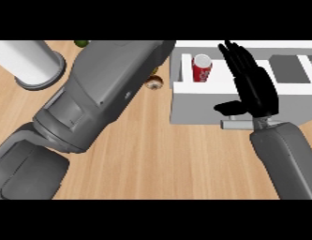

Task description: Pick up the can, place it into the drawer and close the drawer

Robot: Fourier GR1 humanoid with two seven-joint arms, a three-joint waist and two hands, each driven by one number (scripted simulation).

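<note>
- The can (201, 70), red with a pale end toward the view's top, is inside the drawer (200, 105), at its left end, just beside the left wall.
- Whether the can stands or lies there, I cannot tell.
- The drawer is white and pulled open, at the upper right of the wooden counter (165, 159).
- Its front face is turned toward the robot, with a grey handle (238, 124) at the lower edge.
- The right hand (258, 91) is over the drawer's middle, right of the can and apart from it.
- It holds nothing: its fingers (238, 56) are straight and spread wide, pointing to the drawer's far side.
- Its thumb (229, 108) sticks out to the left over the front face, just above the handle.
- The right forearm (290, 159) comes in from the lower right edge.
- The left forearm (96, 98) slants across the counter from the lower left to the top centre, left of the drawer.
- The left hand is out of view, so I cannot tell its state.
- A white cylinder (27, 58) on a grey base stands at the upper left.
- A small round thing (155, 83) shows between the left forearm and the drawer, partly hidden by the arm.
- A bit of something green (81, 43) shows at the top edge, beside the cylinder.
</note>
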